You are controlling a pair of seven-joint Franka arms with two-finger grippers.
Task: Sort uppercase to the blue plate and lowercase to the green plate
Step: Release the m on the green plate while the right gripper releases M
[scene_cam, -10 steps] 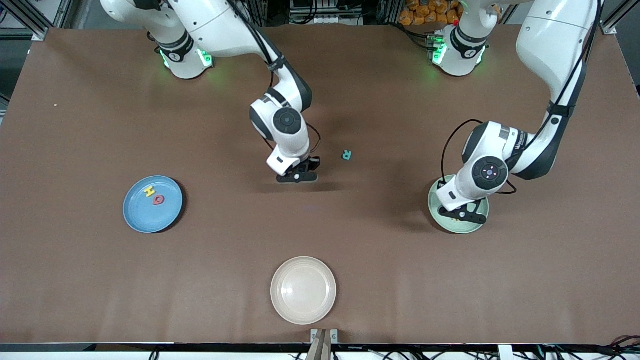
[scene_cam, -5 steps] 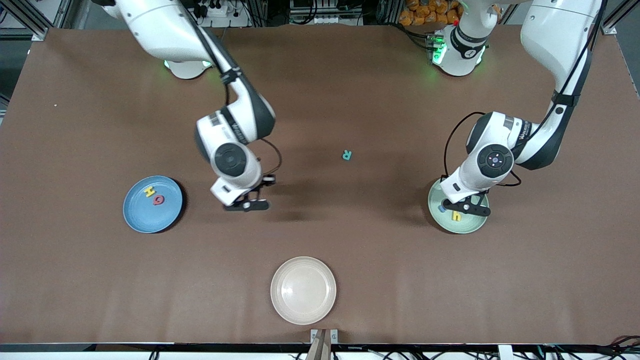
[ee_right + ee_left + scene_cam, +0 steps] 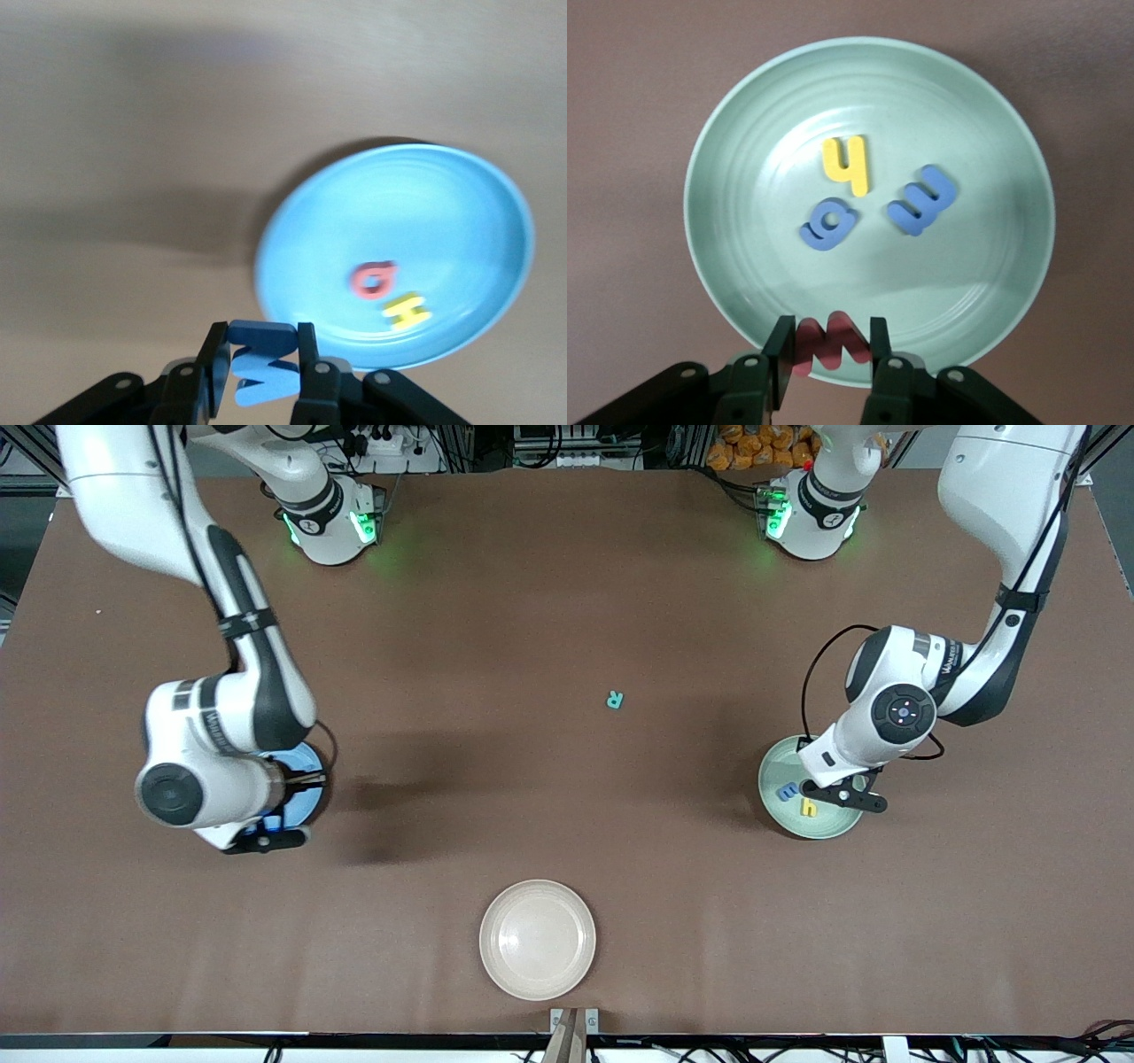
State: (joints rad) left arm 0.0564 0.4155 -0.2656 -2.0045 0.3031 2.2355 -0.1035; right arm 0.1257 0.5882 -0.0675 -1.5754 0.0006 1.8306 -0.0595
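Observation:
My right gripper (image 3: 257, 354) is shut on the blue W (image 3: 262, 370) and hangs over the blue plate's (image 3: 425, 195) rim. A red Q (image 3: 373, 279) and a yellow H (image 3: 407, 310) lie in that plate. My left gripper (image 3: 829, 350) is shut on the red w (image 3: 833, 341) above the green plate's (image 3: 744, 115) edge. On this plate rest a yellow h (image 3: 847, 165), a blue g (image 3: 829, 225) and a blue m. A teal R (image 3: 615, 700) lies alone mid-table. In the front view the right gripper (image 3: 264, 837) covers much of the blue plate (image 3: 304, 775).
A cream plate (image 3: 538, 939) sits near the table's front edge, nearer the camera than the teal R. The green plate (image 3: 811, 825) lies toward the left arm's end of the table, the blue plate toward the right arm's end.
The right arm has swung from the table's middle to the blue plate, carrying the blue W. The left gripper has shifted a little over the green plate, uncovering its letters.

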